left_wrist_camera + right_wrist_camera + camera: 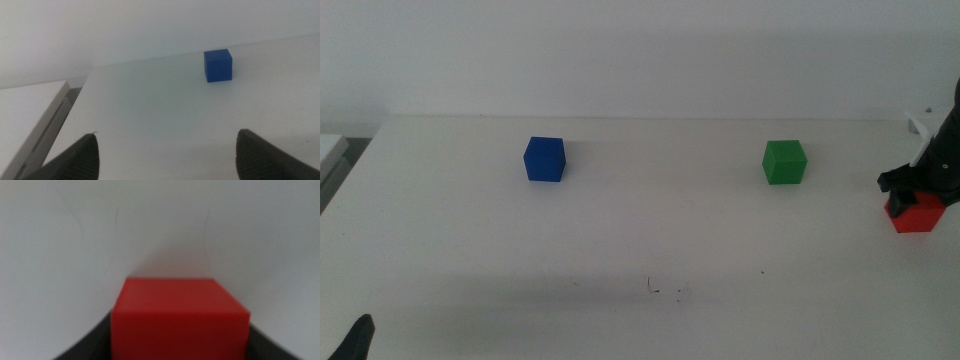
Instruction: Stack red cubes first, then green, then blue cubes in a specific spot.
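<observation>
Red cube point(918, 215) pickup is being carried out at the far right edge of the tabletop point(640, 230), where the right gripper point(910, 195) is standing over the cube with its dark fingers point(82, 347) hugging both flanks; in the right wrist view the cube is filling the space between them, so it is being judged as pinched, though whether it is already clear of the surface cannot be told. The green cube point(785, 162) is sitting to the left of the red one and a little farther back, well apart from it, and the blue cube point(545, 159) is resting on the left half at about the same depth. The stacking spot point(665, 290), a patch with faint dark scribbles, is lying nearer the camera, roughly midway between left and right. For the step to be done well, the grip is best being kept square on the cube's opposite faces so that it is not twisting, the cube should be lifted straight up before it is being carried left and nearer, and the path should be kept on the near side of the green cube. The left gripper point(167, 155) is waiting at the near left corner, its fingers spread wide and holding nothing, with the blue cube lying ahead of it.
</observation>
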Action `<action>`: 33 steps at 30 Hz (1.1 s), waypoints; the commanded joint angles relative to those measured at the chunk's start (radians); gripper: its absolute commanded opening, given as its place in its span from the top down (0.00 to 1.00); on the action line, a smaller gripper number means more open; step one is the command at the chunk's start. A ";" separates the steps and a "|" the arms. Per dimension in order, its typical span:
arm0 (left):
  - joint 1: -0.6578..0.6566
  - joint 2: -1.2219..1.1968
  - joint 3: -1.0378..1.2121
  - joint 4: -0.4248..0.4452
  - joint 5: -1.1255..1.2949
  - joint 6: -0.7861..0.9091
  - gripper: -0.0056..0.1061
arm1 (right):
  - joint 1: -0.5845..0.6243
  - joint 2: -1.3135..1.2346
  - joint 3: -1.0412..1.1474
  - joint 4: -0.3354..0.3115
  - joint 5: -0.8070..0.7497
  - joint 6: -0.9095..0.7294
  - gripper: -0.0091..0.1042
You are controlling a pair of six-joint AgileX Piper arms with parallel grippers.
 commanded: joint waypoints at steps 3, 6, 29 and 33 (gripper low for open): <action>0.002 -0.002 0.000 0.002 -0.014 0.001 0.11 | 0.002 -0.013 -0.007 0.004 0.001 0.026 0.94; 0.002 -0.002 0.000 0.002 -0.014 0.001 0.11 | 0.056 -0.069 -0.007 -0.010 0.024 0.119 0.90; 0.002 -0.002 0.000 0.002 -0.014 0.001 0.11 | 0.852 -0.126 -0.017 -0.178 0.090 1.108 0.90; 0.002 -0.002 0.000 0.002 -0.014 0.001 0.11 | 0.887 -0.098 -0.020 -0.169 0.072 1.166 0.89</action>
